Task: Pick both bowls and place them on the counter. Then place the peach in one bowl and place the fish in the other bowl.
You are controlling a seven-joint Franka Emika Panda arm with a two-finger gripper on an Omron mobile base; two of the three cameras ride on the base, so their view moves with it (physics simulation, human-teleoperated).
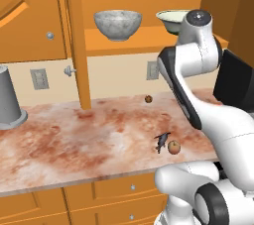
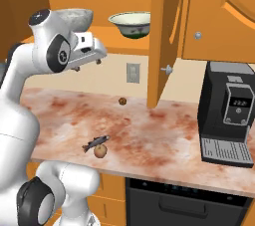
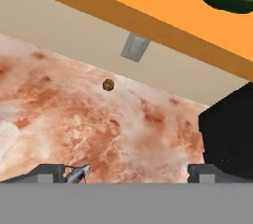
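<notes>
My gripper (image 2: 99, 55) hangs spread and empty below the shelf (image 1: 149, 38) holding both bowls: the marbled one (image 1: 118, 24) left, the green one (image 2: 130, 24) right. A clumsy reach could knock one off (shelf edge is close). Fish (image 2: 95, 143) and peach (image 2: 100, 151) touch on the near counter (image 2: 164, 135), right of them a coffee machine (image 2: 230, 113).

counter (image 1: 74, 140): open middle | obstacles: paper towel holder left, coffee machine (image 2: 228, 113) right, door (image 2: 164, 36)
</notes>
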